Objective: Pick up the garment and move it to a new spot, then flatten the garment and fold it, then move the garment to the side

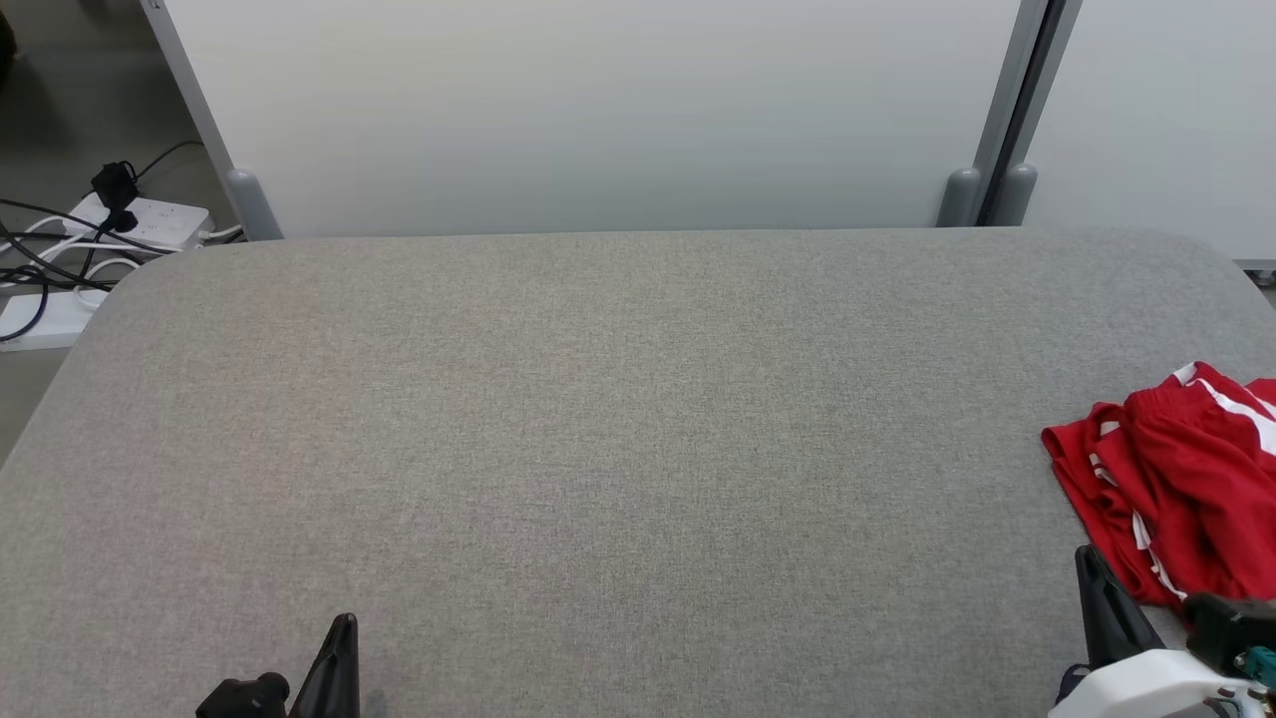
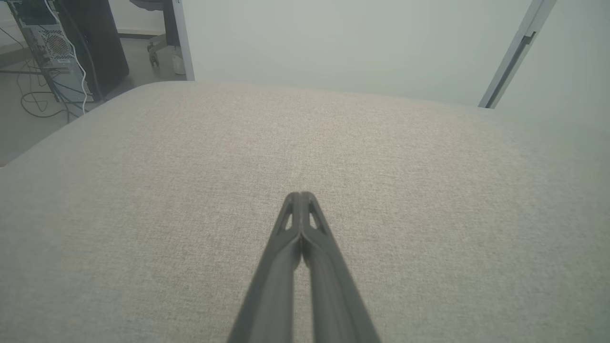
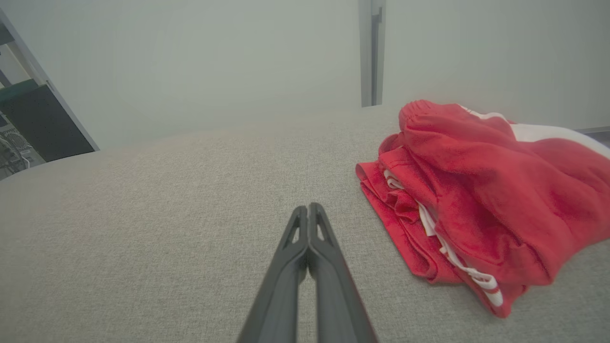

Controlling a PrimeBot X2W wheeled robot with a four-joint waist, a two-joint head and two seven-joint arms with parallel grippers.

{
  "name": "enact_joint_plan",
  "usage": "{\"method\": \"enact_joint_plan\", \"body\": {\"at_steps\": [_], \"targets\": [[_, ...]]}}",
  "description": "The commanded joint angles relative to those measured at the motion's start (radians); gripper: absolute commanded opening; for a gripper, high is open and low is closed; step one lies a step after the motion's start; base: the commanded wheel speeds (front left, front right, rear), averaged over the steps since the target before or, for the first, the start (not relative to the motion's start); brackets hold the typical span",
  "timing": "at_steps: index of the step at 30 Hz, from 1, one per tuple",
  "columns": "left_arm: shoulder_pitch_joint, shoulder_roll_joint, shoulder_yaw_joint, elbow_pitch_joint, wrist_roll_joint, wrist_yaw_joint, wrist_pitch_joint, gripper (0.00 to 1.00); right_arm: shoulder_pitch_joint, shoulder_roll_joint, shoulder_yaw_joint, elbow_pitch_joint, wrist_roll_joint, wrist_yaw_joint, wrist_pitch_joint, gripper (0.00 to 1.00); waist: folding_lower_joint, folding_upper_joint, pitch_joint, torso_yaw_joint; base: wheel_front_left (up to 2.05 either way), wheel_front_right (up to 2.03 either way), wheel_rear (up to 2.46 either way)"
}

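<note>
The right gripper (image 3: 309, 209) has its two dark fingers pressed together along their length with nothing between them, and it sits low over the grey table (image 1: 598, 449) at 5 o'clock in the head view. The left gripper (image 2: 301, 196) is likewise closed on nothing, at 7 o'clock, over bare surface. The red garment (image 1: 1186, 479) lies at 3 to 4 o'clock on the far right of the table, just beyond the right fingertips and apart from them; from the right wrist it sits at 3 o'clock. It is a thick heap of several layers, humped on top rather than flat, with white trim (image 3: 448, 247) showing between the layers along the near edge. This arrangement fits two stages: a loosely bundled garment waiting at the side to be lifted, or one roughly folded and set aside there. You cannot settle which from this scene, so commit to neither. Before any motion, confirm in the right wrist view that the fingertips are clear of the hem, since closed tips dragged across the heap would likely snag a layer. Keep the left arm well apart from the cloth, and treat the heap as soft and liable to slump
</note>
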Motion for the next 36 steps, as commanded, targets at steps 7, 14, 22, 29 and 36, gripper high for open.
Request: {"method": "enact_joint_plan", "body": {"at_steps": [7, 14, 22, 29, 36], "targets": [[-0.039, 0.008, 0.013, -0.03, -0.095, -0.008, 0.02, 0.0, -0.034, -0.013, -0.011, -0.039, 0.089, 0.001, 0.018, 0.0, 0.0005, 0.0, 0.001, 0.0, 0.0, 0.0, 0.0], [-0.046, 0.008, 0.015, -0.039, -0.177, -0.014, 0.036, 0.0, -0.035, -0.009, -0.014, -0.049, 0.164, 0.001, 0.035, 0.0, 0.0, 0.0, 0.004, 0.0, 0.0, 0.0, 0.0], [-0.055, 0.009, 0.02, -0.047, -0.27, -0.021, 0.058, 0.0, -0.037, -0.004, -0.02, -0.06, 0.251, 0.001, 0.055, 0.0, 0.0, 0.0, 0.007, -0.001, 0.0, 0.0, 0.0], [-0.064, 0.009, 0.025, -0.053, -0.351, -0.027, 0.078, 0.0, -0.038, 0.0, -0.025, -0.069, 0.326, 0.001, 0.073, 0.0, 0.0, 0.0, 0.009, -0.001, 0.0, 0.0, 0.0], [-0.072, 0.01, 0.031, -0.059, -0.433, -0.032, 0.098, 0.0, -0.04, 0.004, -0.031, -0.078, 0.402, 0.002, 0.092, 0.0, 0.0, 0.0, 0.011, -0.001, 0.0, 0.0, 0.0]]}}
